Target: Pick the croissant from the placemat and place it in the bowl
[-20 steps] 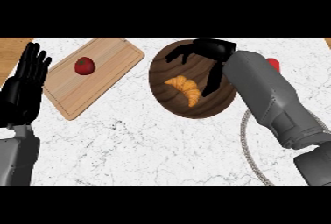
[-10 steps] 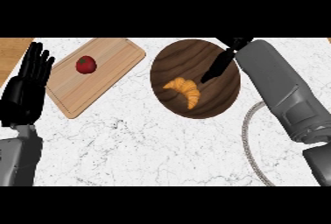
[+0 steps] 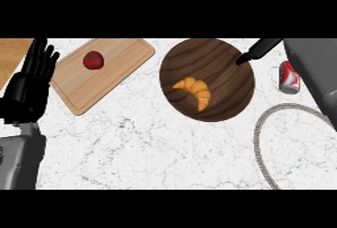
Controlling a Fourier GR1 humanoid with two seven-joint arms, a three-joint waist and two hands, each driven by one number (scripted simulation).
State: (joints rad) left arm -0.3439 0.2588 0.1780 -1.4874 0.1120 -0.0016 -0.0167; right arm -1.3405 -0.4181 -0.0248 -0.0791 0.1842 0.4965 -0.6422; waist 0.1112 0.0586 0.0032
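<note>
Croissant [image 3: 195, 91] lies inside the dark wooden bowl [image 3: 223, 58], a bit below & left of bowl centre, resting on the bowl floor, nothing holding it. Its long axis runs diagonal: one tip toward the bowl's left side, the other down toward the bowl's lower rim, curve bulging up-right. Right hand [image 3: 258, 50] is at the bowl's upper-right rim; only a straight dark finger or two shows, tip just over the rim, rest of hand hidden under the grey forearm, so it looks open & carries nothing, though how far it is spread can't be told. From that hand the croissant sits down-left, across most of the bowl's width, clearly apart, no contact. Left hand [image 3: 30, 80] is far left of the bowl, beyond the cutting board [image 3: 115, 73], fingers straight & up, resting, holding nothing; right arm is much the nearer one. On the board, a red tomato [image 3: 93, 59]. Right of the bowl, a soda can [image 3: 289, 76] on its side, just beside the right forearm; below-right of the bowl, a pale placemat [image 3: 263, 133], only its rim visible. Judgement: w/ croissant in the bowl & hand off it, placing looks done; remaining move prob just clearing the right arm away from the bowl w/o clipping the can.
</note>
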